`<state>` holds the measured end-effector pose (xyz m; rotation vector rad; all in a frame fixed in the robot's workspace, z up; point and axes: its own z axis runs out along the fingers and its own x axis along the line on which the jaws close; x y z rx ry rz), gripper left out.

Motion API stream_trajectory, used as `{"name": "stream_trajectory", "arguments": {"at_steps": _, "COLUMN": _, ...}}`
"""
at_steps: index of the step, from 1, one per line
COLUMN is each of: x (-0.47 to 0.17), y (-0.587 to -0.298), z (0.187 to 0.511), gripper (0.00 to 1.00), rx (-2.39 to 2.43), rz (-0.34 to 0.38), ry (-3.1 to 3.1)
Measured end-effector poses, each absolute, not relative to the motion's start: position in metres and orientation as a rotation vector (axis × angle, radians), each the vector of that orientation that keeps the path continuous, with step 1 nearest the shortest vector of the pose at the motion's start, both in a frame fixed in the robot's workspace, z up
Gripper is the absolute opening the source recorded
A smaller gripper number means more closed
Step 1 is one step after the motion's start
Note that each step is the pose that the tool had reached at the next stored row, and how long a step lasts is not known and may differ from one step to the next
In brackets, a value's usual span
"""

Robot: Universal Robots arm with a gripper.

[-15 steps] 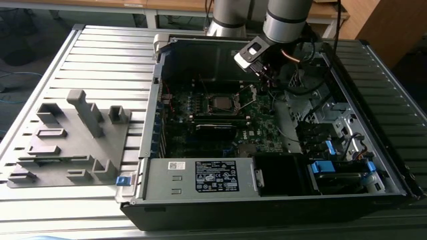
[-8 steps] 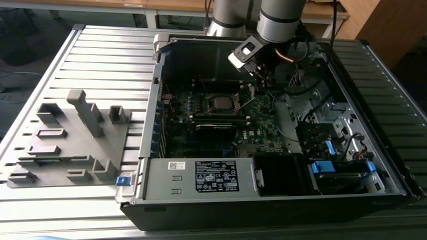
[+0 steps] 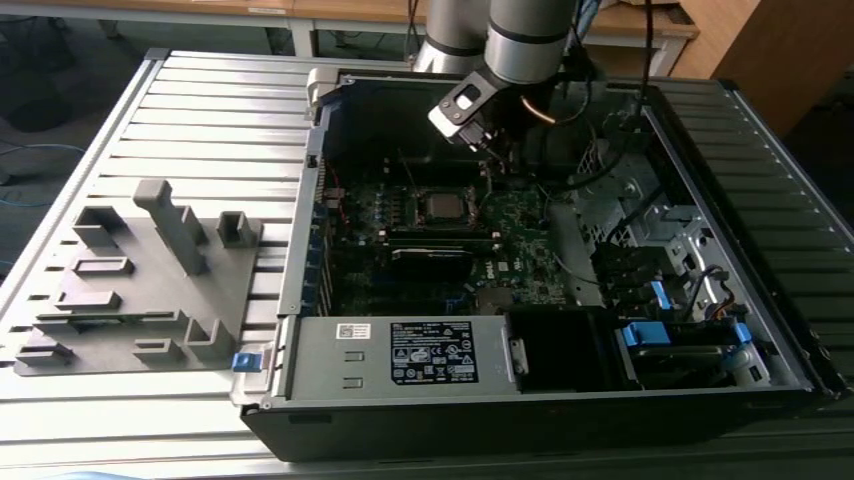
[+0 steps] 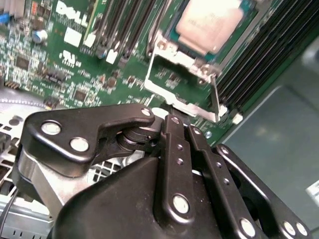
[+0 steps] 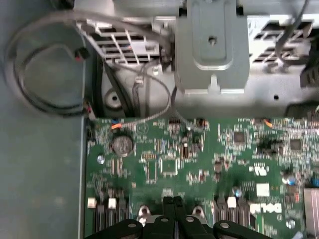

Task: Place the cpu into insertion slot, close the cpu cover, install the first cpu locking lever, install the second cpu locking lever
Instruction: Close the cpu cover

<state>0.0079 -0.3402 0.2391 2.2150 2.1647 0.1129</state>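
The silver-topped cpu (image 4: 212, 22) lies flat in the insertion slot (image 3: 424, 205), and it also shows in the exterior view (image 3: 446, 206). Beside it the cpu cover (image 4: 174, 101), a thin silver frame with a square cut-out, is swung open off the socket. My gripper (image 4: 182, 122) hovers just beyond that cover. Its black fingers are pressed together with nothing between them, which the first wrist view (image 5: 172, 200) also shows. In the exterior view the gripper (image 3: 490, 165) hangs over the board, just behind the socket and towards the view's right.
The motherboard (image 5: 169, 169) sits inside an open computer case (image 3: 307, 300). Long black memory slots (image 4: 124, 25) run beside the socket. Loose cables (image 5: 45, 74) and a metal bracket (image 5: 212, 45) lie past the board's edge. A grey fixture (image 3: 134, 290) rests at the exterior view's left.
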Motion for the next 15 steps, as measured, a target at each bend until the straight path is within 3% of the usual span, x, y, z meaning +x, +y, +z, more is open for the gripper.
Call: {"name": "stream_trajectory", "arguments": {"at_steps": 15, "x": -0.022, "y": -0.340, "z": 0.239, "gripper": 0.11, "rx": 2.206, "rz": 0.130, "ry": 2.157}}
